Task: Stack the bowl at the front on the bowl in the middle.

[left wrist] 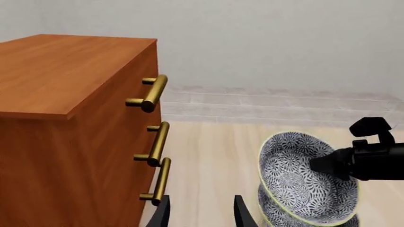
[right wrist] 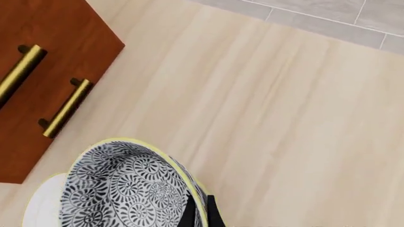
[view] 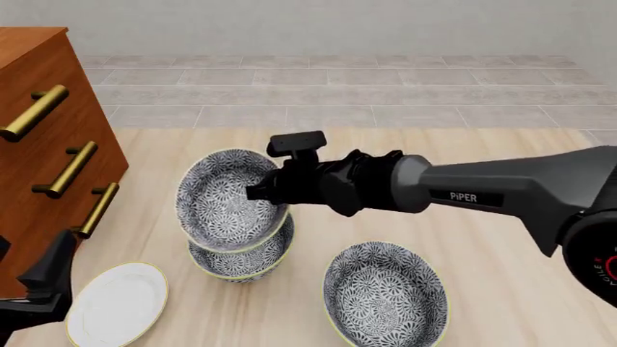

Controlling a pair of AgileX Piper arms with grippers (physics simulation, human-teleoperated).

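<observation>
Front bowl (view: 224, 202) hangs tilted, rim pinched in the right gripper (view: 274, 194), directly above and apparently just touching the middle bowl (view: 241, 260) left of centre; needs levelling and lowering; left gripper (left wrist: 200, 210), fingers apart and empty, sits near-left.

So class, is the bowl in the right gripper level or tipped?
Tipped: the held bowl leans, its opening angled toward the camera, above the lower bowl, its rim pinched by the right gripper.
</observation>
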